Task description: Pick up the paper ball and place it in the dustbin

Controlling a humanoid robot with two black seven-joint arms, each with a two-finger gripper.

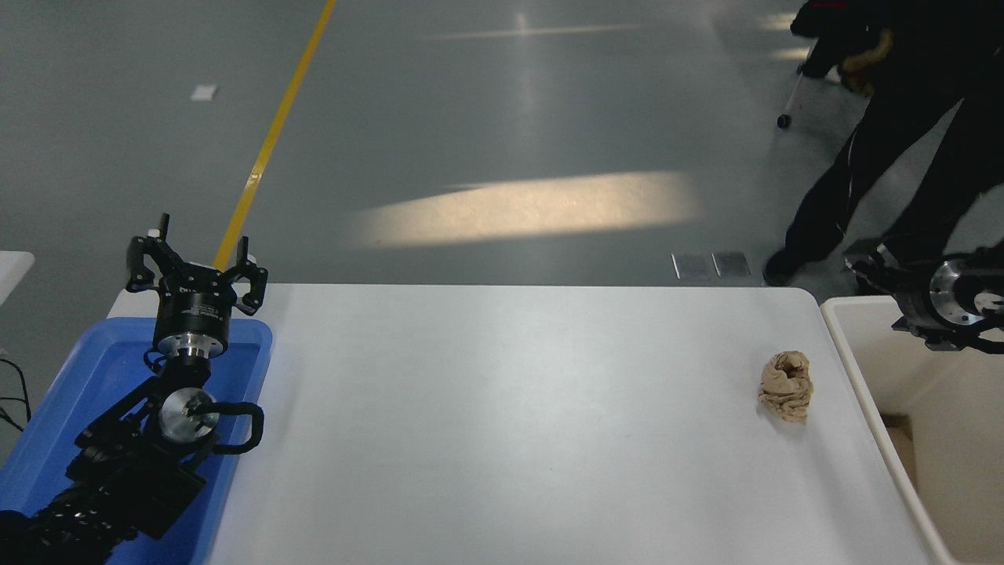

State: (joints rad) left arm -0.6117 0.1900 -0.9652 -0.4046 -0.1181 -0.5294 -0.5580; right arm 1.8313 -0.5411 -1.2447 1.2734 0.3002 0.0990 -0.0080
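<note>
The paper ball (786,386), a tan wrinkly wad, lies on the white table (510,424) near its right edge. The dustbin (867,392), a cream-white tub, stands just right of the table, partly cut off by the picture's edge. My right gripper (867,267) comes in from the right edge above the dustbin's far rim, up and to the right of the ball and apart from it. It is dark against a person's dark legs. My left gripper (196,259) is open and empty, parked above the blue tray (94,369) at the lower left.
A person in dark clothes (902,141) stands on the floor beyond the table's far right corner, close to the right gripper. A yellow line (274,133) runs across the grey floor.
</note>
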